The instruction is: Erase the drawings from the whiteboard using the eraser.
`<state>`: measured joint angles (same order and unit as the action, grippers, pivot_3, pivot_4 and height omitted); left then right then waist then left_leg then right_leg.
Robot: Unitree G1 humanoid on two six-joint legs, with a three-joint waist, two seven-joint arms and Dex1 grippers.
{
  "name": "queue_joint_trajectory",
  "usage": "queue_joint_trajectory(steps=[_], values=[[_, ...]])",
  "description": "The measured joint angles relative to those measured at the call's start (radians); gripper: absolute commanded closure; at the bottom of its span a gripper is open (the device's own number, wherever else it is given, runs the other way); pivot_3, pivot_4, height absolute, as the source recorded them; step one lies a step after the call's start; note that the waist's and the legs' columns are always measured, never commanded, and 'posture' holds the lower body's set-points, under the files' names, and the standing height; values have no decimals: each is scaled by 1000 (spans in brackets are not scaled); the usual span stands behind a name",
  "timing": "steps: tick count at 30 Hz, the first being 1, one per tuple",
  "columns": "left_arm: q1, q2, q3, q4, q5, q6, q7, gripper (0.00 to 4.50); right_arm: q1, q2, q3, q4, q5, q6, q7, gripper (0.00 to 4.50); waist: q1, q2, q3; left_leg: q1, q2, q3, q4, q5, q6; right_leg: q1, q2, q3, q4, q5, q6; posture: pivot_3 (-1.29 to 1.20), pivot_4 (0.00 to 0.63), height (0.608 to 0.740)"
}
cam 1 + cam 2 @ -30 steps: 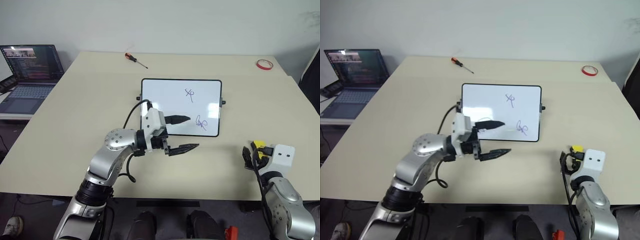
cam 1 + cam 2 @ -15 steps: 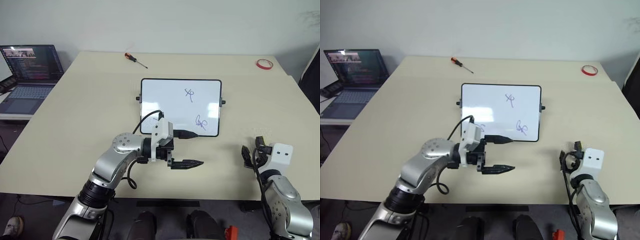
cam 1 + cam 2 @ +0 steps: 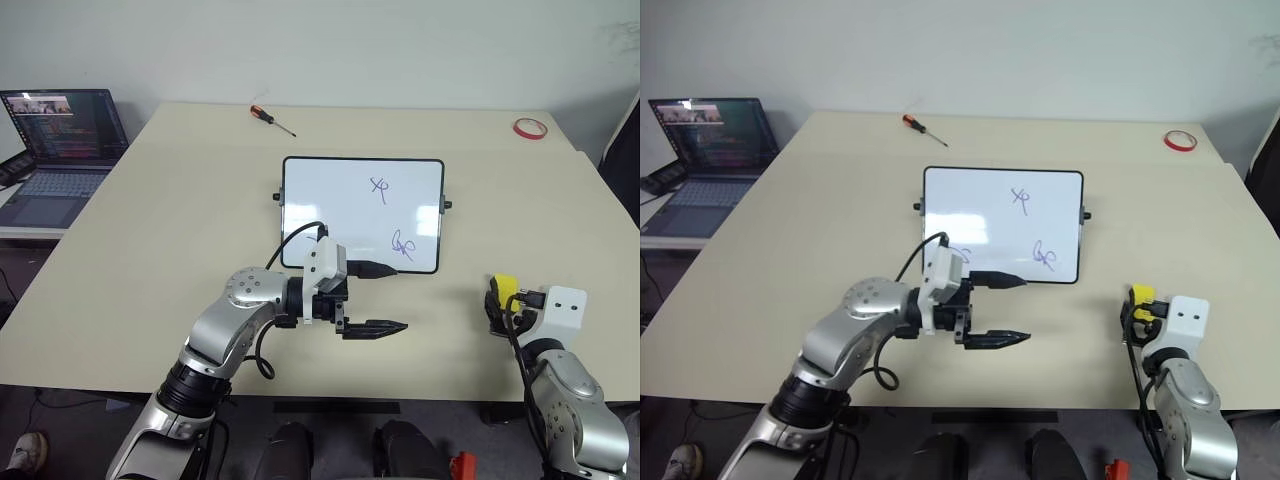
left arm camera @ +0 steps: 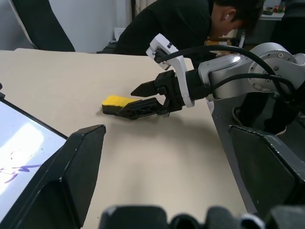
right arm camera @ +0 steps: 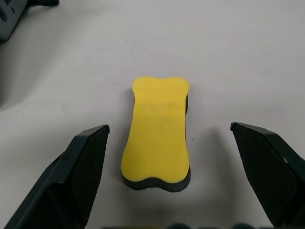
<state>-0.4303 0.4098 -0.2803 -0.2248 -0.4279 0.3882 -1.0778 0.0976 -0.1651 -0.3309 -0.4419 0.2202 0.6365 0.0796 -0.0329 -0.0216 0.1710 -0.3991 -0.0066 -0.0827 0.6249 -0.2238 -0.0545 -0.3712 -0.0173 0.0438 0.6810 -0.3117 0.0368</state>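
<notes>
While eraser [image 5: 157, 133] lies flat, right pincer [image 5: 169, 179] (open) straddles it — untouched.

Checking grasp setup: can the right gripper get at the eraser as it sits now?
Probably yes. The right gripper is open, and the eraser lies flat on the table between its two fingers, untouched on either side. Nothing lies between them; the left gripper is off by the whiteboard.

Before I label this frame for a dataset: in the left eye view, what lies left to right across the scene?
laptop → screwdriver → left gripper → eraser → red tape ring. The whiteboard is left out, since it overlaps the left gripper's span.
</notes>
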Motion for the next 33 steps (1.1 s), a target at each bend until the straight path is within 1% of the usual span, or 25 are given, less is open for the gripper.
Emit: queue_joint_trajectory(steps=[3, 6, 17, 27, 33], values=[[8, 3, 0, -1, -2, 5, 0, 0, -5, 1, -5, 0, 6, 9, -6, 34, 0, 0, 0, 0, 0, 0, 0, 0, 0, 0, 0, 0, 0, 0, 0, 0, 150, 740], [8, 3, 0, -2, -2, 13, 1, 0, -43, 33, -22, 16, 29, 34, -39, 34, -1, 0, 0, 0, 0, 0, 0, 0, 0, 0, 0, 0, 0, 0, 0, 0, 150, 740], [15, 3, 0, -15, -2, 20, 19, 0, -124, 55, 17, 83, 35, 38, -76, 34, 0, 1, 0, 0, 0, 0, 0, 0, 0, 0, 0, 0, 0, 0, 0, 0, 150, 740], [16, 6, 0, -19, -2, 22, 28, 0, -125, 49, 24, 96, 31, 27, -84, 34, 1, 1, 0, 0, 0, 0, 0, 0, 0, 0, 0, 0, 0, 0, 0, 0, 150, 740], [16, 5, 0, -19, -2, 21, 30, 0, -112, 15, 11, 93, 15, 27, -103, 34, 0, 1, 0, 0, 0, 0, 0, 0, 0, 0, 0, 0, 0, 0, 0, 0, 150, 740]])
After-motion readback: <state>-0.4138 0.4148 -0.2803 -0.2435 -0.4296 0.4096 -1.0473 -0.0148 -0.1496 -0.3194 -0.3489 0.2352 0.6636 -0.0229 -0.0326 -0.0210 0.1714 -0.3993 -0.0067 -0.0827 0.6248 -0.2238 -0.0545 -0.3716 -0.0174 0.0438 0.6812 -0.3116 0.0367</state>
